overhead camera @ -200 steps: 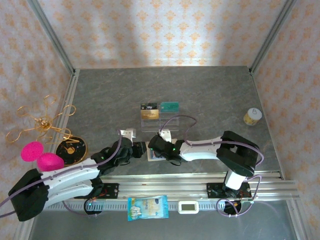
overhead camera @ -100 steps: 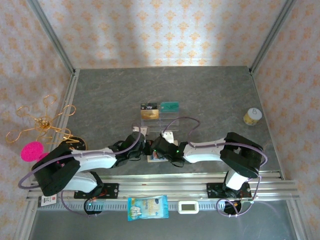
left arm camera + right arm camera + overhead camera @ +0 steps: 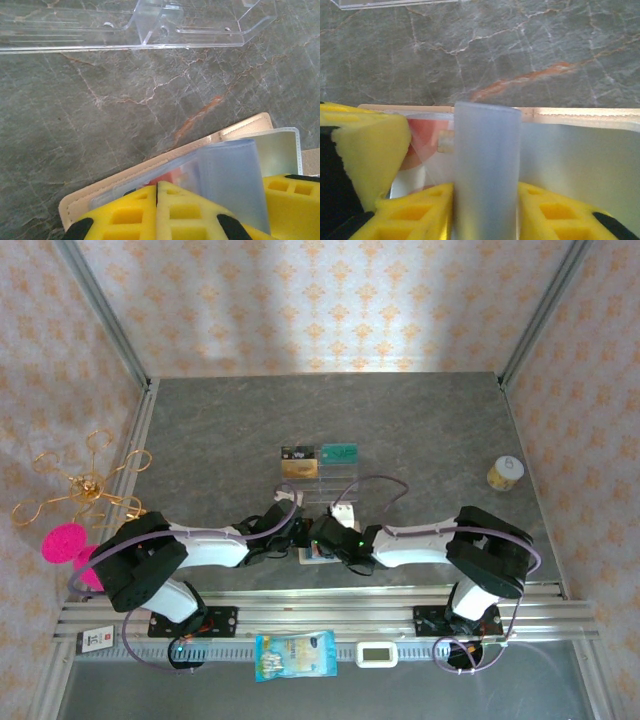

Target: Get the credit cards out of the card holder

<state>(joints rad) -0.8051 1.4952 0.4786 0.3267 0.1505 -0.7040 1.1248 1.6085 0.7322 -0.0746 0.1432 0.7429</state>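
The tan card holder (image 3: 312, 556) lies open on the table near the front edge, between my two grippers. My left gripper (image 3: 156, 184) is shut, its tips resting over a clear pocket where a red credit card (image 3: 167, 177) shows. I cannot tell whether anything thin is pinched between the pads. The tan rim (image 3: 245, 125) runs behind it. My right gripper (image 3: 486, 187) is open around an upright blue-grey pocket leaf (image 3: 487, 145), one finger on each side. The red credit card (image 3: 422, 135) lies to its left. From above, the left gripper (image 3: 298, 537) and right gripper (image 3: 322, 540) nearly touch.
A clear acrylic rack (image 3: 318, 472) stands just behind the card holder and holds a black card, a gold card (image 3: 298, 460) and a teal card (image 3: 338, 453). A small gold jar (image 3: 505, 473) is at the right. A gold wire ornament (image 3: 85, 485) and a pink piece (image 3: 65, 540) sit outside the left rail.
The left arm swung in from the left to the card holder, and its gripper closed over the pocket. The right gripper stayed at the holder and shifted slightly.
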